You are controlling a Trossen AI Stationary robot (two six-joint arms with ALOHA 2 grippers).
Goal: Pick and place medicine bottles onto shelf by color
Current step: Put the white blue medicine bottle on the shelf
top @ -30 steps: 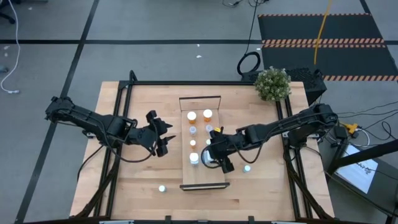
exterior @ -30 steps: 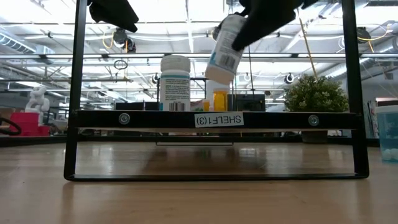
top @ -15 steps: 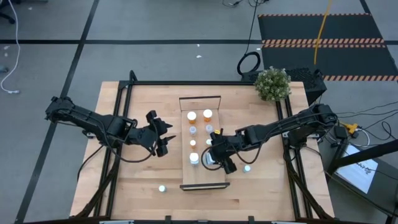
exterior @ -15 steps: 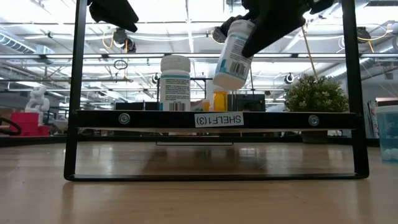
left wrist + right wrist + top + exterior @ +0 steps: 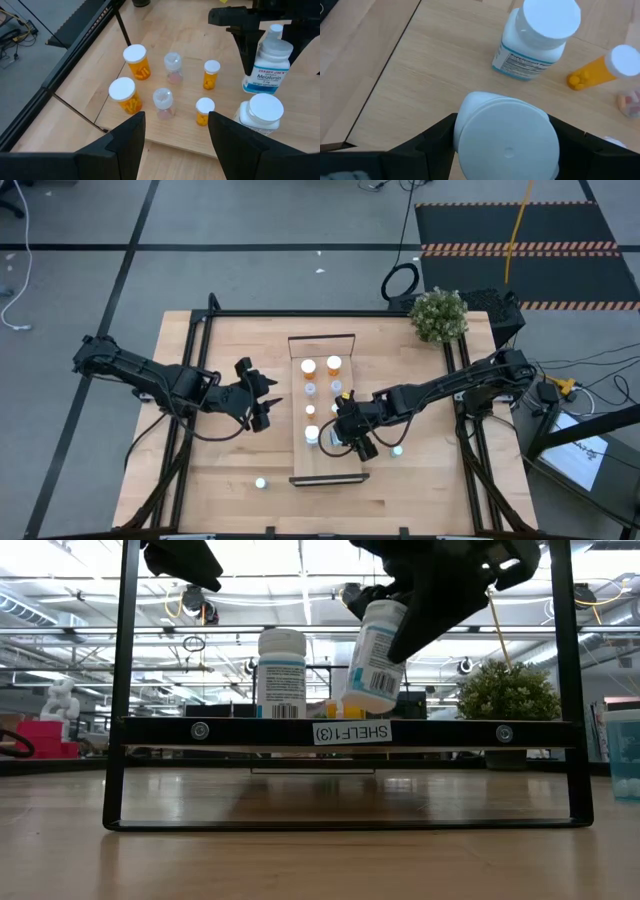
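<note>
The shelf (image 5: 350, 470) is a narrow light-wood board mid-table with dark rails at its short ends. On it stand two large orange bottles (image 5: 308, 366), clear ones (image 5: 310, 389), small orange ones (image 5: 311, 410) and a white bottle (image 5: 313, 435). My right gripper (image 5: 344, 436) is over the board's near end, shut on a second white labelled bottle (image 5: 375, 660). My left gripper (image 5: 262, 402) is open and empty, above the table to the left of the shelf. My right gripper pinches the white bottle between its two fingers at the cap end (image 5: 274, 37), one finger (image 5: 427, 142) on each side. The fingers come from above, slanting. The bottle hangs tilted, its base (image 5: 366, 705) just over the board; whether the base touches the board I cannot tell.
Two pale bottles stand loose on the table, one right of the shelf (image 5: 397, 450) and one near the front left (image 5: 260, 482). A potted plant (image 5: 438, 314) stands at the far right corner. Dark frame rails (image 5: 200, 340) run along the table's edges.
My right gripper has gone down toward the shelf board with the white bottle. The bottle stays tilted and its base has dropped from well above the rail to just over the board.
</note>
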